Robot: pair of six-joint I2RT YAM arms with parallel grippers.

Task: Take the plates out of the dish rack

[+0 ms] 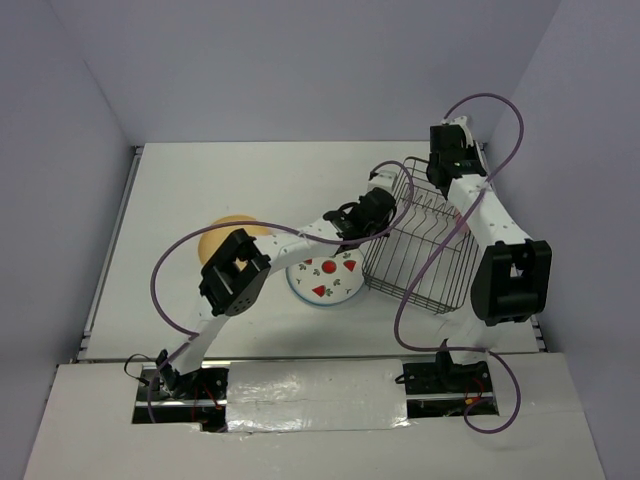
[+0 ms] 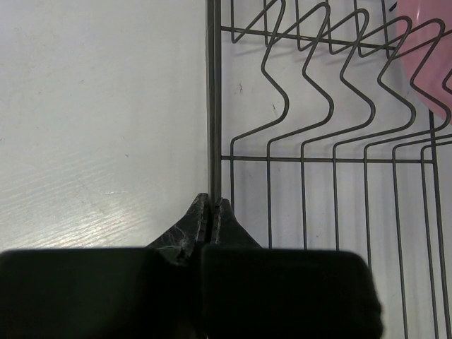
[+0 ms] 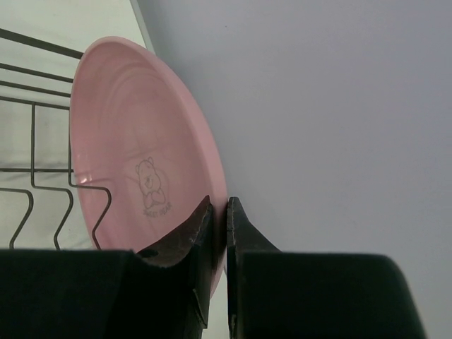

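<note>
The dish rack [image 1: 420, 250], a dark wire basket, stands right of the table's middle. My left gripper [image 1: 378, 215] is at its left side. In the left wrist view it [image 2: 212, 201] is shut on the rack's rim wire [image 2: 212, 106]. The pink plate [image 3: 134, 134] stands on edge in the rack among the tines [image 3: 32, 152], and shows as a pink sliver [image 1: 463, 226] from above. My right gripper [image 3: 226, 206] is shut on its rim. The white plate with red fruit marks [image 1: 325, 278] lies flat left of the rack. The yellow-orange plate [image 1: 228, 236] lies further left, partly under my left arm.
The pale side wall [image 3: 339, 106] stands close behind the pink plate on the right. My right arm's elbow [image 1: 511, 280] hangs just right of the rack. Purple cables [image 1: 415, 300] loop over the rack and the table's near part.
</note>
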